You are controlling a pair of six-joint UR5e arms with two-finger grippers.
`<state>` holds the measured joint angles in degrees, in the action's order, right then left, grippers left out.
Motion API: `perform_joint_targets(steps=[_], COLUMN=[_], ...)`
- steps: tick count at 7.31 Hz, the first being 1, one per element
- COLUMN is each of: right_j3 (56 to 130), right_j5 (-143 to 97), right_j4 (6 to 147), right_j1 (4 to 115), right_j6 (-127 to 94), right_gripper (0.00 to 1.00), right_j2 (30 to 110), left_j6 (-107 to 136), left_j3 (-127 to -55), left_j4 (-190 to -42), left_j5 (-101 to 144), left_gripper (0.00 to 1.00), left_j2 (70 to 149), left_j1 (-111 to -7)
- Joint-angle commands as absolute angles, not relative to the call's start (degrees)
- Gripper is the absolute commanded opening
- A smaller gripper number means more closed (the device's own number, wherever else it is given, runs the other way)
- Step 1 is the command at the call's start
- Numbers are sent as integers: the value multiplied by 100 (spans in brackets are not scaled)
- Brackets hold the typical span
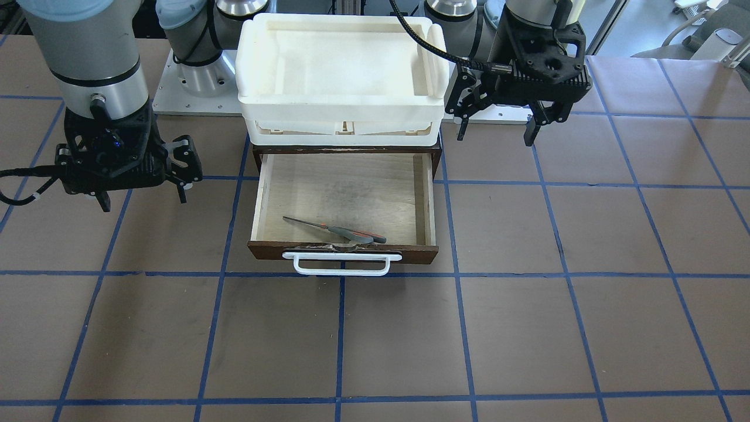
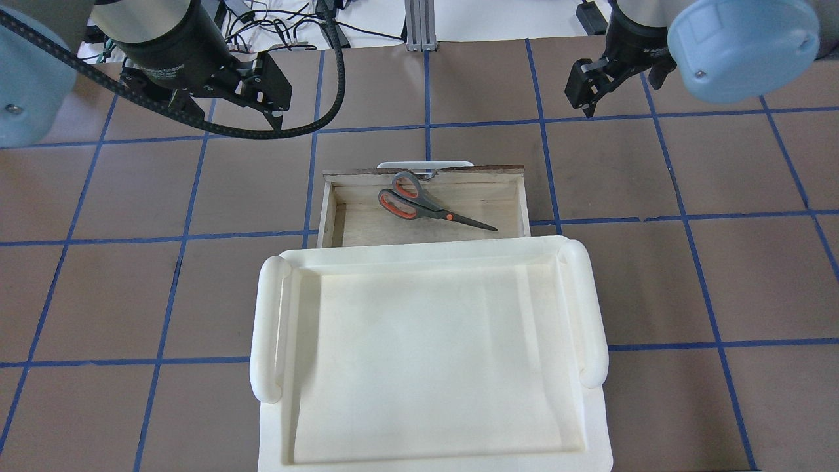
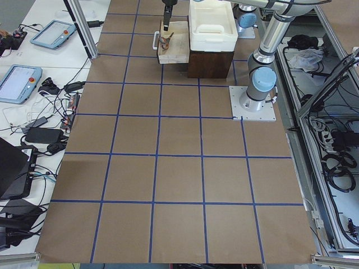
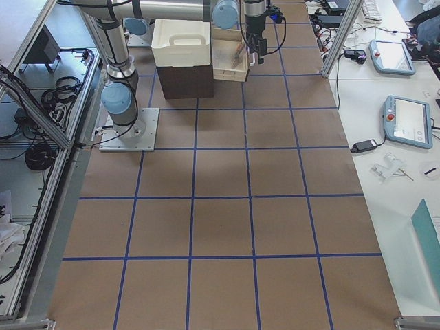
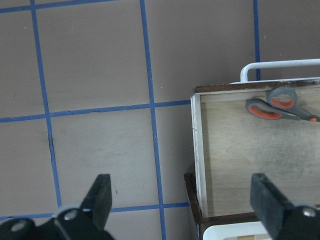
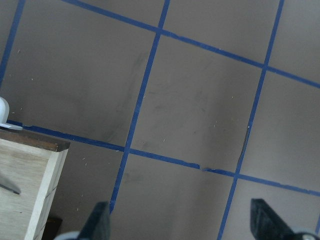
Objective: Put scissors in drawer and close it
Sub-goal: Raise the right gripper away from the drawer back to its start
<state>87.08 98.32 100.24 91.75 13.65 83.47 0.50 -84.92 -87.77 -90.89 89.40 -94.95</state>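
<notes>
Both left gripper [image 1: 495, 136] and right gripper [image 1: 143, 199] hang spread, empty, flanking the pulled-out drawer [image 1: 261, 199] containing the scissors [image 1: 345, 232].

The scissors [image 2: 432, 211] lie in the drawer [image 2: 367, 226] (handles at its front) below the tray [image 2: 269, 328].

No text, label or number can be read anywhere.

Arms [image 1: 96, 64] silver-grey, pale blue joint caps [image 2: 744, 46]; left gripper [image 1: 495, 138], right gripper [image 1: 143, 202] black, angular; ribbed black cable [image 2: 340, 78]; screwed grey base plate [image 1: 170, 102].
</notes>
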Motion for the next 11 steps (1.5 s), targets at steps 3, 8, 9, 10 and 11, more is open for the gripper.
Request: perform_joint_targets(steps=[3, 8, 9, 10, 11], right_j3=[8710, 8824, 8859, 8868, 8868], right_j5=[9026, 9001, 8983, 8982, 8982], right_j4=[9343, 9237, 9002, 8991, 8991], right_j1=[9132, 9140, 9141, 9132, 9132], right_j6=[220, -738, -643, -624, -624], right_gripper=[100, 100, 100, 100, 100], right_j2=[8516, 8787, 8867, 8877, 8886], left_j6=[53, 53, 53, 53, 53], left_j3=[-8490, -8490, -8490, -8490, -8490], left_j4=[-8780, -8780, -8780, -8780, -8780], left_j5=[-9105, -9105, -9105, -9105, -9105], left_gripper=[100, 100, 100, 100, 100], left_j2=[8921, 8930, 8930, 8930, 8947], left_j1=[-9519, -9519, -9519, -9519, -9519])
